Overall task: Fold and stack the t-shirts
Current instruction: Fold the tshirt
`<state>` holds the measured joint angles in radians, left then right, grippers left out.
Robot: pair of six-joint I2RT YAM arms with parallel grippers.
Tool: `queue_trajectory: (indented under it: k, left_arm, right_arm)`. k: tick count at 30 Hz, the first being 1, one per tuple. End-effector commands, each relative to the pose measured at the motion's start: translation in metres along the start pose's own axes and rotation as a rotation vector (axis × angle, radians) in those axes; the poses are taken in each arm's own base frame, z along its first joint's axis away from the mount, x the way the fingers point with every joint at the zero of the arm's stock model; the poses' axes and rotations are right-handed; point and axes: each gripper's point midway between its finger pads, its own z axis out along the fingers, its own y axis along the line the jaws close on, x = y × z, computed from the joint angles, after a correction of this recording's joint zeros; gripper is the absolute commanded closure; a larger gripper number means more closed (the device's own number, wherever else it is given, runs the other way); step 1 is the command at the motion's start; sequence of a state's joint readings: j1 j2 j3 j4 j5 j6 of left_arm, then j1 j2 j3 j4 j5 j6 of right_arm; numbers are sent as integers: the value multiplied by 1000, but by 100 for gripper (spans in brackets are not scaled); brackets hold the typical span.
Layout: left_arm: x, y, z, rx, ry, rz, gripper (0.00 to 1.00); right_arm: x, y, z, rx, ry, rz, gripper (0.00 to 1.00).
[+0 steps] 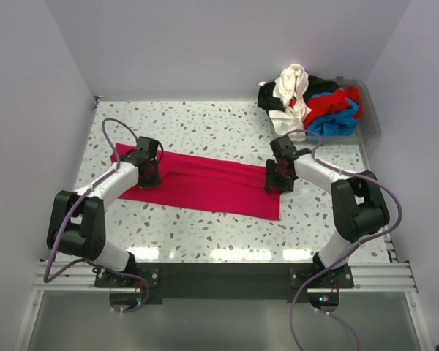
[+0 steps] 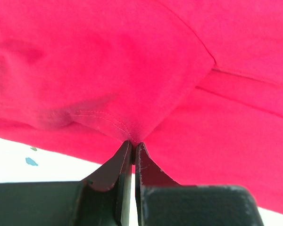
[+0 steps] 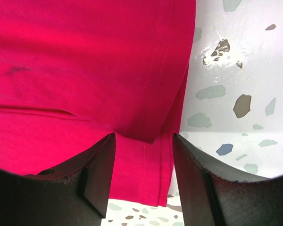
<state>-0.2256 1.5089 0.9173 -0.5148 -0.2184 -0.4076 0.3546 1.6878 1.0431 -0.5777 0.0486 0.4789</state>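
Note:
A red t-shirt (image 1: 205, 186) lies folded into a long band across the middle of the table. My left gripper (image 1: 148, 174) sits on its left end; in the left wrist view the gripper (image 2: 133, 143) is shut on a pinched fold of the red t-shirt (image 2: 132, 70). My right gripper (image 1: 279, 178) sits over the shirt's right end; in the right wrist view it (image 3: 144, 141) is open, its fingers either side of the folded right edge of the red t-shirt (image 3: 85, 70), holding nothing.
A clear bin (image 1: 372, 117) at the back right holds a heap of crumpled shirts (image 1: 311, 99) in white, black, red and blue. The speckled table (image 1: 205, 234) is walled on the left, back and right.

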Motion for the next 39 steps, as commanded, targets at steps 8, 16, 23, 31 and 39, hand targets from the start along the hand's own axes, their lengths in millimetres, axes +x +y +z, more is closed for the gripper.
queue_trajectory:
  k: [8,16,23,31,39]
  left_arm:
    - [10,-16,-31,91,104,-29,100]
    - [15,-13,-32,79,149,1,68]
    - [-37,10,-49,60,-8,-60,20]
    - [-74,43,-12,109,-23,-201,17]
    - [-70,49,55,102,47,-254,17]
  right_arm:
    - [-5,9,-6,-36,-26,6,45]
    - [-3,9,-3,-36,-18,3,45]
    - [-22,15,-17,-26,-77,-44,45]
    - [-52,27,-20,-40,-144,-59,44]
    - [-79,43,-6,-54,-159,-84,44]
